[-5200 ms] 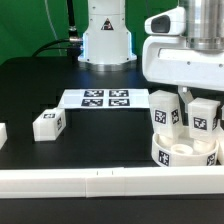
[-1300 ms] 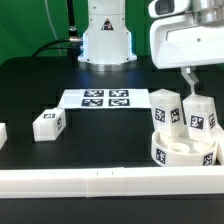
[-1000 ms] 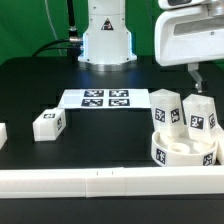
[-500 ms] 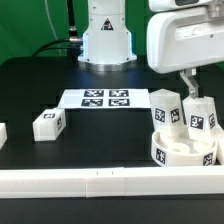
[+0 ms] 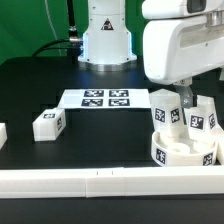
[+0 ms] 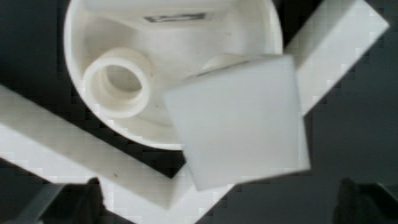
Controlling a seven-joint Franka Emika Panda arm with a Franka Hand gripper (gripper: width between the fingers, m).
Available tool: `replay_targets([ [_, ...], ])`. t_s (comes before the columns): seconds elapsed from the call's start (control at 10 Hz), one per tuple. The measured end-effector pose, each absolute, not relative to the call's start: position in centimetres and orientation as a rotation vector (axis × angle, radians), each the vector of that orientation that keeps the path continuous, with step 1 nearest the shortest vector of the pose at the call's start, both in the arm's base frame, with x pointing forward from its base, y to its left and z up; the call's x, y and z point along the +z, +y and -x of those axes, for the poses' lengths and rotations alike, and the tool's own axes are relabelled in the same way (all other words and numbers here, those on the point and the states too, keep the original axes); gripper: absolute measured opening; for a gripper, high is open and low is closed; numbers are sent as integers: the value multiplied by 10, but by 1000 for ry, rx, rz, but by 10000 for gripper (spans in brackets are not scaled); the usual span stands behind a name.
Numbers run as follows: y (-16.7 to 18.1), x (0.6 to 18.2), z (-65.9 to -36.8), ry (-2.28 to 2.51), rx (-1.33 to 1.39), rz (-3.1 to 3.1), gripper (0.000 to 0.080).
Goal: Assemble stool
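A white border rail point(image 5: 100, 185) runs along the bottom edge of the exterior view, nearest the camera. Directly behind it, at the lower right of the frame, the seat point(image 5: 180, 152) lies flat on the black tabletop point(image 5: 60, 80).

Two legs are stood upright on the seat. The first leg point(image 5: 165, 108) is toward the exterior view's left and the second leg point(image 5: 204, 116) toward the exterior view's right.

The end effector point(image 5: 195, 98) is positioned above the seat, level with the leg tops. One dark finger point(image 5: 185, 98) is seen in the gap between the two legs, just beside the second leg. The other finger is hidden. The jaws are spread wide, but not fully, and nothing is gripped.

In the wrist view, the seat point(image 6: 151, 35) is seen from above with one round socket point(image 6: 119, 82) uncovered. The top face of a leg fills the middle of the picture and overlaps the seat's rim. Which of the two legs this is cannot be told.

At the middle left of the exterior view, a loose leg point(image 5: 47, 122) lies on the tabletop, well apart from the seat and the end effector. A white block point(image 5: 3, 133) is cut off by the left edge of the frame.

Farther back, the marker board point(image 5: 105, 98) lies flat at the centre. The robot base point(image 5: 105, 35) stands behind it at the upper centre.
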State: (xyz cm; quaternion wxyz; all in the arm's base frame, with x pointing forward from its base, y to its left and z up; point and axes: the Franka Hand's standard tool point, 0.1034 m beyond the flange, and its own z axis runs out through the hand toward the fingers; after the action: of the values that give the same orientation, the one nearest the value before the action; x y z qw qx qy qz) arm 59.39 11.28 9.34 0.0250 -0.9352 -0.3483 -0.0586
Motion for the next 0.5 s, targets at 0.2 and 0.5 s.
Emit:
replay_targets([
  [0.2, 113, 87, -591, -1120, -164, 2883, 649],
  [0.5, 111, 78, -588, -1141, -137, 2883, 520],
])
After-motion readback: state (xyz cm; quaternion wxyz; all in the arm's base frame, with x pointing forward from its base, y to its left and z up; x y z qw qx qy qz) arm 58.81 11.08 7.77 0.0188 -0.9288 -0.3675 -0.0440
